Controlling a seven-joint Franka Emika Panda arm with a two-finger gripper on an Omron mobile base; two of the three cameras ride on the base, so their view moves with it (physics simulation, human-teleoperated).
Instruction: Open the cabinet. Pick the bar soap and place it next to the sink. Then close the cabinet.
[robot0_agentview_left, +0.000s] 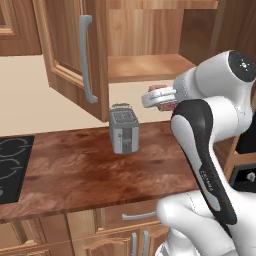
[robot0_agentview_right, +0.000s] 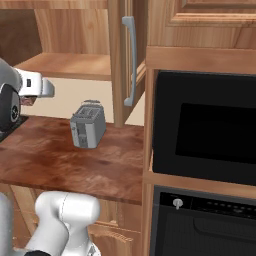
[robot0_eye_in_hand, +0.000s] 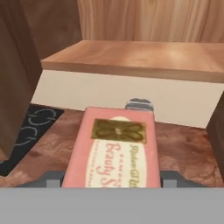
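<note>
1. The cabinet (robot0_agentview_left: 75, 55) door hangs open at the left, its grey handle upright.
2. The toaster (robot0_agentview_left: 123, 131) stands on the worktop (robot0_agentview_left: 75, 170) below the bare shelf.
3. The hand (robot0_eye_in_hand: 111, 181) is clamped on the bar soap (robot0_eye_in_hand: 114, 153), held in the air above the worktop in front of the shelf.
4. The soap's long axis runs along the hand's reach, pointing toward the cabinet; its near end is cut off.
5. In the left base view, the soap is mostly hidden behind the arm.
</note>
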